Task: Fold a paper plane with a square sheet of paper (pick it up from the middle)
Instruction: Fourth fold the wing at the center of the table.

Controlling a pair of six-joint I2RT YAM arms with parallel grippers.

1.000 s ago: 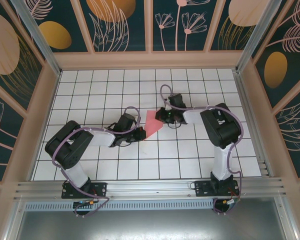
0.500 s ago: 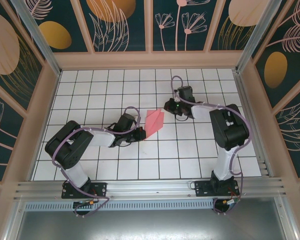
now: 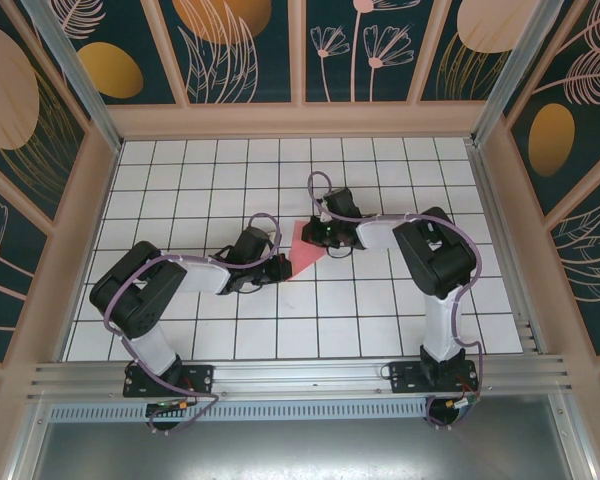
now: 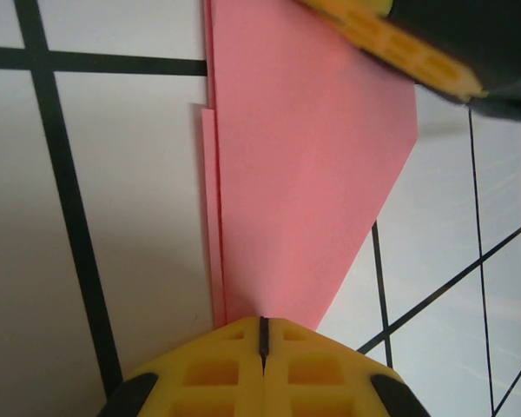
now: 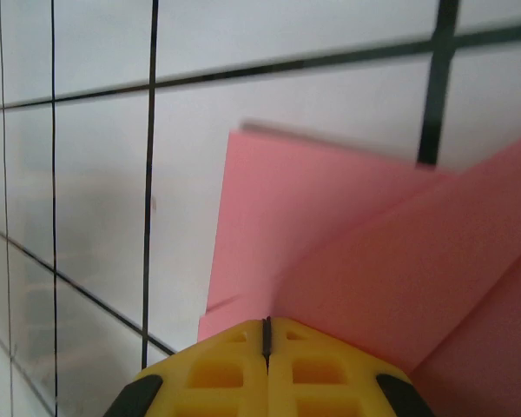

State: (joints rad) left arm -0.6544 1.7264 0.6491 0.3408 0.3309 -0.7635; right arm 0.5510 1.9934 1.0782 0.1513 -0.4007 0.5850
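1. Top external view:
   - the pink paper (image 3: 302,250) lies folded into a flat, pointed shape near the middle of the white-tiled worktop (image 3: 230,330);
   - its narrow end points toward 7 o'clock;
   - the left pincer (image 3: 278,266) reaches in from 8 o'clock and meets that narrow end;
   - the right pincer (image 3: 318,232) comes in from 3 o'clock and sits on the paper's wide end, at about 1 o'clock from its middle;
   - the two pincers are near each other, with the paper between them.

2. Left wrist view:
   - the left pincer (image 4: 262,334) is clenched, its yellow fingertips pressed together along a thin dark seam;
   - the pink paper (image 4: 304,165) narrows toward 6 o'clock and its point runs under the fingertips;
   - a thin underlayer shows along its 9 o'clock edge;
   - the right pincer's yellow fingertip (image 4: 417,61) rests on the paper's far corner at 1 o'clock;
   - the worktop (image 4: 130,174) shows on both sides.

3. Right wrist view:
   - the right pincer (image 5: 267,334) is clenched too, fingertips touching;
   - the pink paper (image 5: 347,234) spreads from them toward 1 o'clock in overlapping layers, and the layers run beneath the tips;
   - the worktop (image 5: 78,174) lies toward 10 o'clock;
   - I cannot tell whether any layer is pinched.
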